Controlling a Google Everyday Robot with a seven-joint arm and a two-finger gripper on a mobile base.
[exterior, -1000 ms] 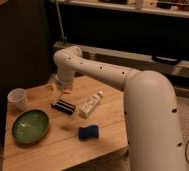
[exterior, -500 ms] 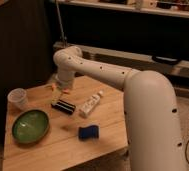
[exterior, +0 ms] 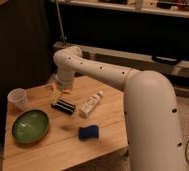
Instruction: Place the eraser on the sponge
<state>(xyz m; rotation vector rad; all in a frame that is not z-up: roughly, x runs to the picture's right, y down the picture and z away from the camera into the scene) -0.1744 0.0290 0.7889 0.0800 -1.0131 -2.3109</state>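
The eraser [exterior: 63,106], a small black block with a pale stripe, lies flat near the middle of the wooden table [exterior: 48,150]. The sponge [exterior: 88,132], a small dark blue pad, lies to its front right, apart from it. My gripper [exterior: 58,93] hangs at the end of the white arm just behind and above the eraser's left end, near the table's back edge. The wrist hides much of it.
A green bowl [exterior: 31,125] sits at the front left. A clear plastic cup [exterior: 18,98] stands at the left edge. A white printed tube [exterior: 89,104] lies right of the eraser. My white arm's bulk [exterior: 148,115] fills the right side.
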